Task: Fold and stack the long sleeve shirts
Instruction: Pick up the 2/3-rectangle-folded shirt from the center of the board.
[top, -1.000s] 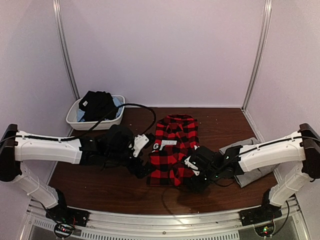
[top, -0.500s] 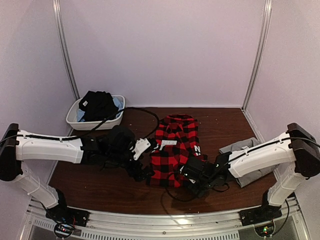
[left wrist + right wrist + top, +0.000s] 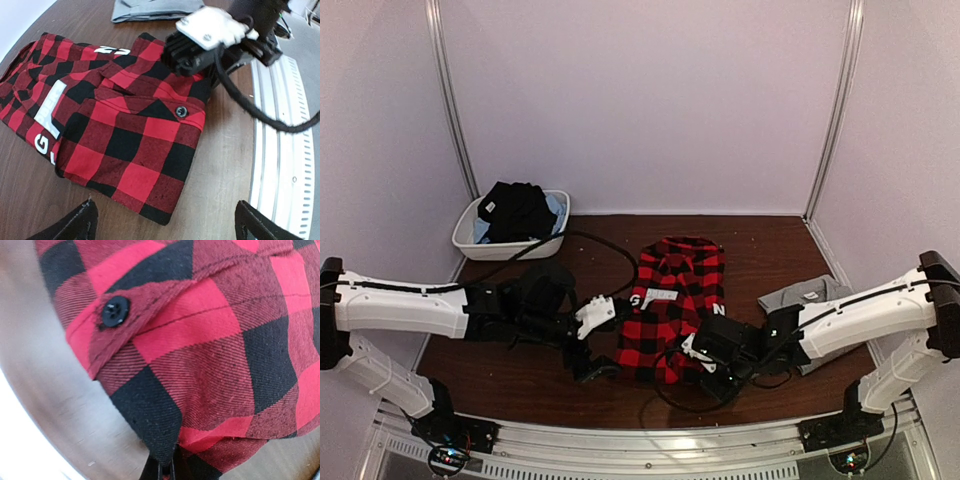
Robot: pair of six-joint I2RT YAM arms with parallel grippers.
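Observation:
The red-and-black check shirt lies folded mid-table, its white label and lettering facing up. My right gripper is shut on a black corner of its near right edge, just below a buttoned cuff; in the right wrist view the jaws pinch the cloth tight. Off the shirt's near left corner my left gripper hovers open with nothing between its fingers. The grey shirt lies folded at the right, partly under the right arm.
A white tub with dark clothes stands at the back left. A black cable loops over the table behind the left arm. A metal rail runs along the near table edge.
My right gripper has closed on the check shirt's near right edge. The left gripper has drawn back toward the near left, still open. The shirt has shifted slightly to the right.

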